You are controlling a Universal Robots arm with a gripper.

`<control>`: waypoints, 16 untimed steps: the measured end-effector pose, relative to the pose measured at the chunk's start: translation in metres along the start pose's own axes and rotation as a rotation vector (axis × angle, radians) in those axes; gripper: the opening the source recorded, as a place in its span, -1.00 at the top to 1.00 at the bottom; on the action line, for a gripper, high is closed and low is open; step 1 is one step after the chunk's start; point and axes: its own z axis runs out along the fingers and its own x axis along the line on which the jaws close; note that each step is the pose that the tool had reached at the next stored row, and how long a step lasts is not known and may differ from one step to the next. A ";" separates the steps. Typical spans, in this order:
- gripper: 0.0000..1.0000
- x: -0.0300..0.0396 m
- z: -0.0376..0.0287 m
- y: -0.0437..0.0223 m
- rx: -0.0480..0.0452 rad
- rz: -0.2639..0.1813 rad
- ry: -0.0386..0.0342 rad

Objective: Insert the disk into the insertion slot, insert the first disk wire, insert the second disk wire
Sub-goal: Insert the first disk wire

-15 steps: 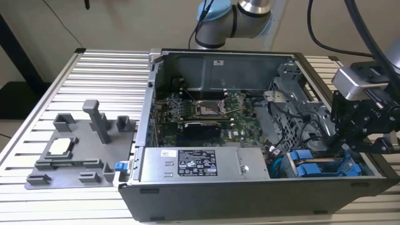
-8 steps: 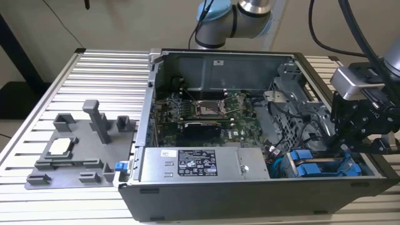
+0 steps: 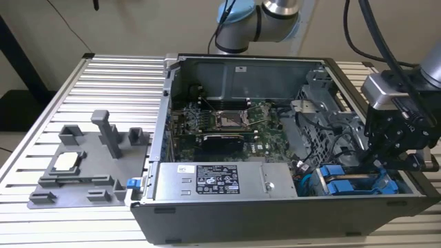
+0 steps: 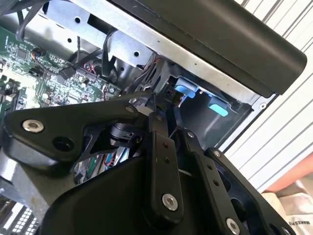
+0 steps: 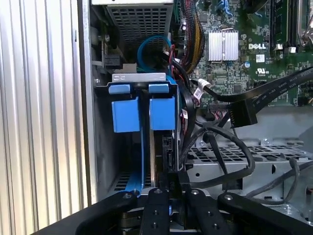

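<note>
Closest in, in the first wrist view, the gripper [image 5: 172,189] has its two fingers drawn close together. They look to be pinching a small black plug [image 5: 172,177] at their tips, though the fingers partly hide the grip itself. Right beyond the plug stands the disk [image 5: 164,147], its dark edge toward the fingers and its blue carrier tab at the far end. It sits inside the insertion slot [image 5: 101,156], in the bay nearer the cables, with a second blue carrier [image 5: 124,115] just beside it in the other bay. So the disk step looks done, and I judge the work in hand to be the first wire. The plug is held close to the disk's near edge; whether it touches the socket cannot be told. Seating it calls for the plug to be square with the socket and pushed straight along the disk, with no sideways drag from the cable bundle [image 5: 215,142] crowding the gripper. A wider black plug [image 5: 242,115] on a flat black cable hangs free past the bundle, joined to nothing, which suggests the second wire is not yet in. Farther off lie the green circuit board [image 5: 230,73] and the power supply [image 5: 139,19]. In the exterior view the open computer case [image 3: 276,222] rests on a ribbed table [image 3: 117,77], with a grey tray [image 3: 76,175] well apart toward the exterior view's left.
</note>
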 end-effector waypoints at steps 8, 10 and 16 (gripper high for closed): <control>0.47 -0.0001 -0.0002 0.0000 -0.0009 0.005 -0.0005; 0.47 -0.0001 -0.0049 0.0000 -0.0009 0.006 -0.0007; 0.47 -0.0005 -0.0273 0.0000 -0.0009 0.006 -0.0004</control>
